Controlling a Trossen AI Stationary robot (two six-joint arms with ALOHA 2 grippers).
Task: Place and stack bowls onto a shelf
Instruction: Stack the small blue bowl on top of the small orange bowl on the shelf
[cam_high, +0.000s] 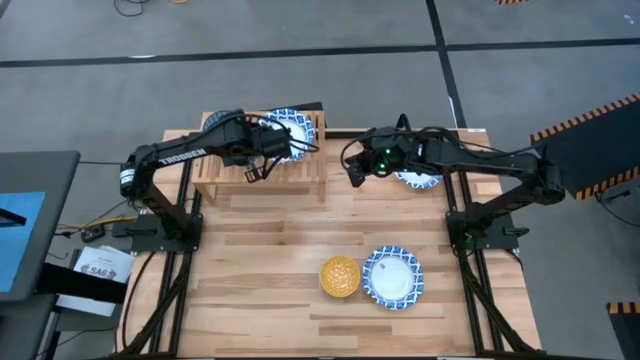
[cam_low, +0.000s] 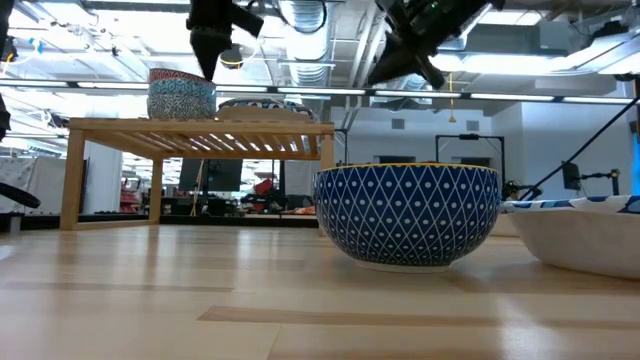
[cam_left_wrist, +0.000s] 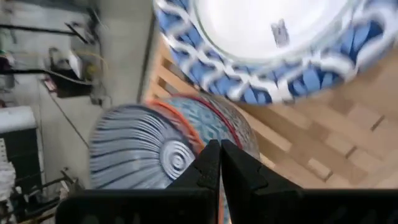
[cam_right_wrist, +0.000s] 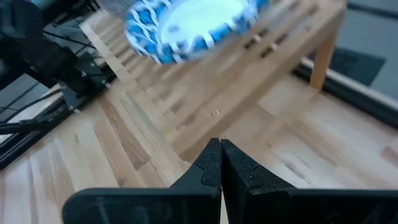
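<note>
On the light-wood shelf (cam_high: 262, 165) at the table's far left sit a wide blue-and-white bowl (cam_high: 291, 130) and a stack of small patterned bowls, one with a red rim (cam_low: 182, 95). Both rest on the slats by their bases. My left gripper (cam_left_wrist: 219, 163) is shut and hangs over the shelf's near edge, beside the small bowls (cam_left_wrist: 155, 149). My right gripper (cam_high: 355, 177) is also shut. It hovers over the table right of the shelf and holds nothing. A second wide bowl (cam_high: 420, 180) lies under the right arm.
A bowl that is yellow inside and blue-patterned outside (cam_high: 340, 276) stands near the table's front edge. A wide blue-and-white bowl (cam_high: 393, 277) stands beside it. Bare tabletop lies between them and the shelf. The shelf's legs (cam_low: 72, 180) stand on the table.
</note>
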